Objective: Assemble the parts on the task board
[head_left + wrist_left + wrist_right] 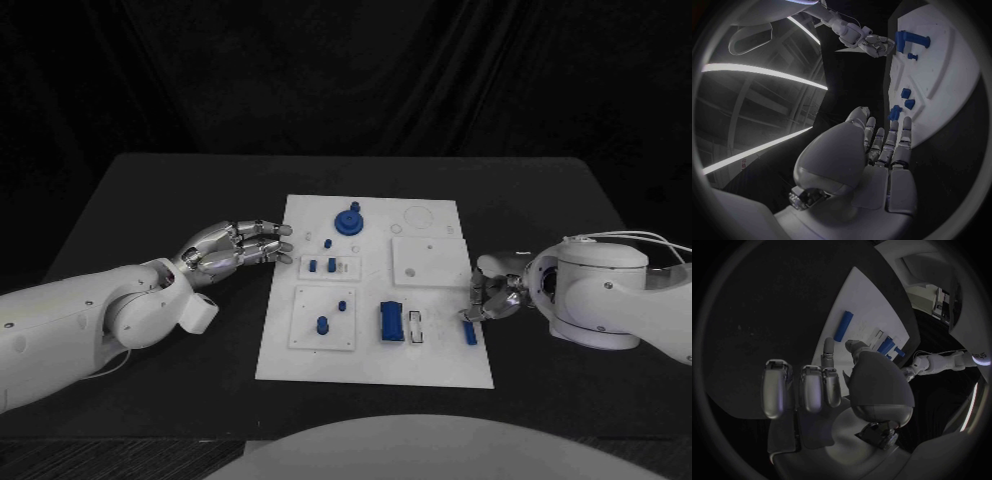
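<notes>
Head view: blue bar [470,333] lies just beside right hand [492,299].

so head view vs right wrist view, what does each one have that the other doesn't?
Head view alone: the full task board, with the round blue knob near its far edge and the big blue block, plus the left hand at the board's left edge. Right wrist view alone: the palm side of the right hand, fingers curled, nothing held. Both: the right hand beside the long blue bar on the board.
</notes>
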Controlling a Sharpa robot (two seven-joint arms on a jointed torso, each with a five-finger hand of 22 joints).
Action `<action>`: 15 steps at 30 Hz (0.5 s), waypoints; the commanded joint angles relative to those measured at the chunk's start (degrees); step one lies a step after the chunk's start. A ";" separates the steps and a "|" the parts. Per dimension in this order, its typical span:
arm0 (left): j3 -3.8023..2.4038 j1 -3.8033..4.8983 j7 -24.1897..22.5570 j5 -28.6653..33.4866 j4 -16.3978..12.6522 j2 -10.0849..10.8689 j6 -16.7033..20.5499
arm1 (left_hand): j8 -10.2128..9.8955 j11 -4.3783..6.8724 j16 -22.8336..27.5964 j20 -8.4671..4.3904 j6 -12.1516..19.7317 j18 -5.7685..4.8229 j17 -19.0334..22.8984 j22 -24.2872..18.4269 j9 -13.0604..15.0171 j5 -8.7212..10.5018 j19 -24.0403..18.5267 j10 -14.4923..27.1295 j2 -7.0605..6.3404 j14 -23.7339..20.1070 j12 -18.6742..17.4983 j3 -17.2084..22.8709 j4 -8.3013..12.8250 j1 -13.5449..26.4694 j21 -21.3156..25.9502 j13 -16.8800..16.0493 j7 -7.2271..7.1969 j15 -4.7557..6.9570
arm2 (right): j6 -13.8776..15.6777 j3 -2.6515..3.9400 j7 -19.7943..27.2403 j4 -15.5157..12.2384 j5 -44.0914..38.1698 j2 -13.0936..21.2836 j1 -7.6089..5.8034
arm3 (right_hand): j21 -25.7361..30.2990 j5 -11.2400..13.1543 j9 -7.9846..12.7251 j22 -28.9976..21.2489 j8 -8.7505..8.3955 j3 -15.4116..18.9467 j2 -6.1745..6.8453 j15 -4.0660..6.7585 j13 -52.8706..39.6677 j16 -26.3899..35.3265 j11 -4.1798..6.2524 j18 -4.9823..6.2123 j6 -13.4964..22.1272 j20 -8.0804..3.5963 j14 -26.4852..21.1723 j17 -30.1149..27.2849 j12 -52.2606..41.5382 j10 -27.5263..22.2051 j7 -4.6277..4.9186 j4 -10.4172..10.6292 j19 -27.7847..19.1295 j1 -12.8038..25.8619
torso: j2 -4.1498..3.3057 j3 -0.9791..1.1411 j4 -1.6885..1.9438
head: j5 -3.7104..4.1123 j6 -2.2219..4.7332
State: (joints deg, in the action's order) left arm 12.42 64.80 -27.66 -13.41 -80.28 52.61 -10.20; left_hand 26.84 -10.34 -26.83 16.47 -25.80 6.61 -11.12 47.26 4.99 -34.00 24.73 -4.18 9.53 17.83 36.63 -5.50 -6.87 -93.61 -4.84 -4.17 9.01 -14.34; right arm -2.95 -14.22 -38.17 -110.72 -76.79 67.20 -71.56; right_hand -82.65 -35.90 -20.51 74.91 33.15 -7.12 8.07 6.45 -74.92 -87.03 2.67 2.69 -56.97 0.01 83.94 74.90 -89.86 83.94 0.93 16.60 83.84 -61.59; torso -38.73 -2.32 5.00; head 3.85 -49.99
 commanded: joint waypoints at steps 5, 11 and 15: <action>-0.05 -0.06 -0.61 0.36 0.01 -0.20 -0.23 | -0.33 -0.15 -0.29 -0.03 -0.42 -0.47 0.09 -0.05 -0.05 -0.30 0.45 -0.20 0.04 0.22 0.20 0.26 0.13 0.70 -0.22 -0.07 1.37 -0.07 | -0.46 0.01 -1.07 0.26 0.16 -0.41 1.14 | 0.96 1.27 -1.53 12.42 -1.19 -0.45 0.02 -0.22 -15.08 0.85 0.08 -0.68 1.60 0.01 4.64 7.82 -0.14 6.06 0.45 0.01 3.08 0.75 | -0.05 -0.02 -0.06 | -0.09 -0.01; -0.05 -0.07 -0.52 0.36 0.14 -0.30 -0.37 | -0.35 -0.16 -0.29 -0.03 -0.42 -0.48 0.09 -0.05 -0.05 -0.29 0.45 -0.20 0.03 0.22 0.16 0.27 0.13 0.73 -0.23 -0.06 1.38 -0.08 | -0.35 0.01 -1.08 0.33 0.04 -0.68 1.80 | 1.85 0.87 -2.34 12.12 -2.42 -0.99 -0.26 -0.46 -15.08 1.60 -0.19 -0.47 2.46 0.25 4.36 6.52 -0.14 6.06 0.77 -0.15 2.71 0.40 | -0.01 -0.01 0.03 | -0.14 -0.01; -0.05 -0.07 -0.47 0.36 0.19 -0.39 -0.50 | -0.35 -0.16 -0.29 -0.03 -0.42 -0.48 0.09 -0.05 -0.05 -0.29 0.45 -0.20 0.03 0.22 0.16 0.27 0.13 0.73 -0.23 -0.06 1.38 -0.08 | -0.02 0.01 -1.02 0.26 0.01 -0.85 2.32 | 2.32 -0.56 -2.95 11.97 -3.50 -1.67 -0.30 -0.62 -15.08 2.00 -0.35 -0.36 2.59 0.43 4.23 5.88 -0.14 6.06 0.95 -0.31 2.51 -0.26 | -0.02 -0.02 -0.01 | -0.21 -0.01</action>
State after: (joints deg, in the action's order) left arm 12.42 64.80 -27.58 -13.41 -80.02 52.36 -10.25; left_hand 26.84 -10.34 -26.83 16.47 -25.80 6.61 -11.12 47.26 4.99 -34.00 24.73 -4.18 9.53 17.83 36.61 -5.50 -6.88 -93.62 -4.84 -4.16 9.01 -14.34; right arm -2.86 -14.05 -38.24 -110.39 -76.72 66.40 -69.66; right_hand -80.52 -36.37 -23.62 74.90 29.98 -8.56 7.90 6.24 -74.92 -85.20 2.66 2.69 -54.87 0.11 84.15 74.90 -89.86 83.94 1.86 16.26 83.94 -61.43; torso -38.75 -2.33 4.97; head 3.64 -49.99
